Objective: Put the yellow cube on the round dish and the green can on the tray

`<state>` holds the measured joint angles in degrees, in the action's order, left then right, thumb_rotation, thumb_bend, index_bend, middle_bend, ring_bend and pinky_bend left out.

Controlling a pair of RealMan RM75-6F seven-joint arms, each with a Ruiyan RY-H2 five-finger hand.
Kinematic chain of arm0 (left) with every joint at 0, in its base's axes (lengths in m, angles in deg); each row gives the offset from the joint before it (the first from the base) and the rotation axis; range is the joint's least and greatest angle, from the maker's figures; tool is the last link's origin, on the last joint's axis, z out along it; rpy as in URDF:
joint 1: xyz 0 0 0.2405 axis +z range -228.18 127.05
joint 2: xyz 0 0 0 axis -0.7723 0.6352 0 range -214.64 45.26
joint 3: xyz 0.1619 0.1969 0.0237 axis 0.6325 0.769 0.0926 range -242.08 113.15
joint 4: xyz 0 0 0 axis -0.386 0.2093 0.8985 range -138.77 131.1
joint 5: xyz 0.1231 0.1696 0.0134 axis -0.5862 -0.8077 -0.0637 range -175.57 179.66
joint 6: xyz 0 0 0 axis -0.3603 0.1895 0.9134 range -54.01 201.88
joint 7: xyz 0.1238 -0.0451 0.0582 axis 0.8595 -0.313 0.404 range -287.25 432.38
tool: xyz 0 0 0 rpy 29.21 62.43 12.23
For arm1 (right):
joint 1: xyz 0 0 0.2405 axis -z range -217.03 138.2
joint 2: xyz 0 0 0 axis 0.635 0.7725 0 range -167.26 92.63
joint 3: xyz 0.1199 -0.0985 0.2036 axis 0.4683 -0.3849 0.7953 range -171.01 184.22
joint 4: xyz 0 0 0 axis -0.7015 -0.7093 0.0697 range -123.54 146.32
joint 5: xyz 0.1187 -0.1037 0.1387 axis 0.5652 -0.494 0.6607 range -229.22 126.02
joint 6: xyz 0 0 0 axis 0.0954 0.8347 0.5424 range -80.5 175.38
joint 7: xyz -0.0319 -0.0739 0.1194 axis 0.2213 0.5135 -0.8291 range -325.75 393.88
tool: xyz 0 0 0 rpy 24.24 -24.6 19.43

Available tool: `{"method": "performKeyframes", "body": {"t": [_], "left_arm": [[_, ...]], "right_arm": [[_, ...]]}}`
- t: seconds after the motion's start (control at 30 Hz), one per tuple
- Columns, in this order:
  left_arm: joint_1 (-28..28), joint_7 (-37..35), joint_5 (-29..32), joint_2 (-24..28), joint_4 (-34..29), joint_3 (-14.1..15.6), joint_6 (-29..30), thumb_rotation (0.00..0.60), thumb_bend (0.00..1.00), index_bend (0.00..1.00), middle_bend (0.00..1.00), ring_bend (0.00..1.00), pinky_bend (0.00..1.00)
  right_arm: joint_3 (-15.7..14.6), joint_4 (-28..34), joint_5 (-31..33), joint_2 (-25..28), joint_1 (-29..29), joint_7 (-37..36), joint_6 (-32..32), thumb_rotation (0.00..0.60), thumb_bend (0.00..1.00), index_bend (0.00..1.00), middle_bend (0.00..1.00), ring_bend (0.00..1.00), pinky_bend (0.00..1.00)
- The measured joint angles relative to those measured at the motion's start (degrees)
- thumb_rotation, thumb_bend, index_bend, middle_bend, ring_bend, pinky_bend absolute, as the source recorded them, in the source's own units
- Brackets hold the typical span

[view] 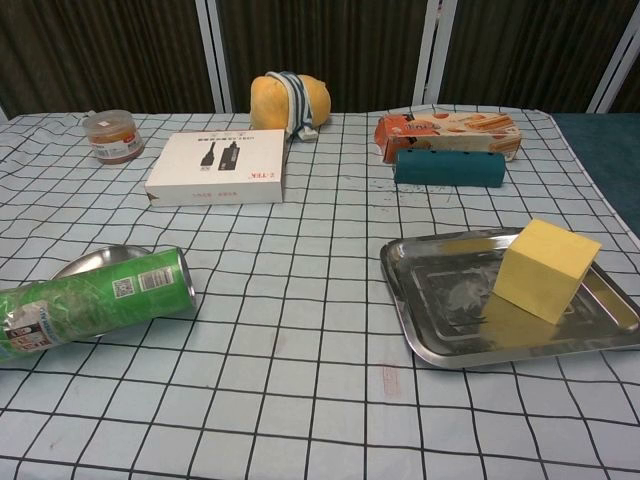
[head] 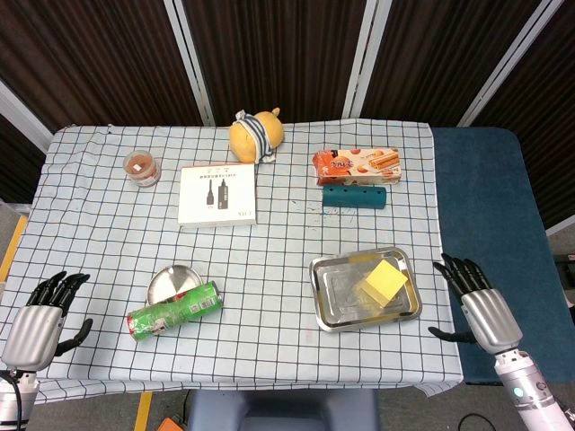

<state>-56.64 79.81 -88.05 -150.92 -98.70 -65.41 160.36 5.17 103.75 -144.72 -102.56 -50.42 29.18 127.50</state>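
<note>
The yellow cube (head: 384, 282) (view: 545, 269) sits inside the metal tray (head: 334, 303) (view: 440, 320) at the right. The green can (head: 174, 310) (view: 95, 300) lies on its side across the front of the small round metal dish (head: 169, 282) (view: 88, 262) at the left. My left hand (head: 43, 316) hovers at the table's front left corner, fingers spread, holding nothing. Off the table's right edge, my right hand (head: 478, 305) is open too, a short way right of the tray. Neither hand shows in the chest view.
A white box (head: 216, 194) (view: 217, 166) lies mid-table. Behind and beside it are a yellow plush toy (head: 255, 136) (view: 289, 100), a snack box (head: 356, 165) (view: 448, 133), a teal bar (head: 354, 197) (view: 449, 167) and a small jar (head: 141, 167) (view: 113, 135).
</note>
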Motion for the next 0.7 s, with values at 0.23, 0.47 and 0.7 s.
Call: {"method": "performKeyframes", "body": {"t": [0.23,0.47,0.7], "left_arm": [[0.0,0.4,-0.2,0.0,-0.3,0.1,-0.1,0.600,0.36,0.15,0.17,0.10,0.19],[0.2,0.0,0.2,0.1,-0.1,0.0,0.1,0.600,0.36,0.15,0.17,0.10,0.19],[0.8,0.5,0.0,0.4,-1.1,0.0,1.2,0.600,0.36,0.15,0.17,0.10,0.19]], "right_arm": [[0.2,0.0,0.2,0.2,0.3,-0.4,0.2,0.600,0.05,0.00,0.00,0.00,0.08],[0.7,-0.4,-0.1,0.1,-0.5,-0.2,-0.4,0.600,0.05,0.00,0.00,0.00,0.08],[2.1,-0.5,2.8,0.5,-3.9,1.6,-7.4,0.600,0.05,0.00,0.00,0.00,0.08]]}}
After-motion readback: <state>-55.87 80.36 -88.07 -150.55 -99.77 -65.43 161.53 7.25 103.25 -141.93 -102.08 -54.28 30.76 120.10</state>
